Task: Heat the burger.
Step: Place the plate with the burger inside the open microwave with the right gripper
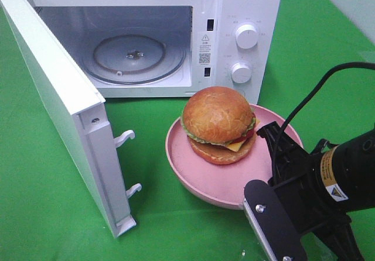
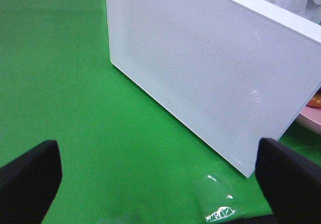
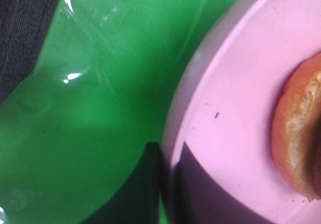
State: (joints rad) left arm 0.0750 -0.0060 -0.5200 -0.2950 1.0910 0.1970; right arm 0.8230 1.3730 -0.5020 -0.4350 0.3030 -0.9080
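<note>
A round burger (image 1: 218, 125), its glossy golden-brown domed bun set over ruffled green lettuce, a yellow cheese square and a red layer, is seen resting at the centre of a smooth, shallow pink plate (image 1: 187, 167) on a green cloth (image 1: 47, 214). The plate is placed just in front of a boxy white microwave (image 1: 246, 3), at about 5 o'clock from its open cavity, where a ribbed circular glass turntable (image 1: 133, 59) is exposed. The flat, matte white door (image 1: 53, 97) is swung wide toward 7 o'clock, its two hooked latches turned toward the plate. Two round white knobs (image 1: 246, 36) are stacked on the panel at 3 o'clock of the cavity.

The plate's rim is pinched at roughly 4 o'clock by the black right gripper (image 1: 266, 135); one dark finger is seen inside the rim and one outside, drawn nearly together on the thin edge. The left gripper (image 2: 160, 184) is held low over the cloth facing the door's speckled outer face, its blunt black fingers (image 2: 30, 174) spread fully apart with nothing between them.
</note>
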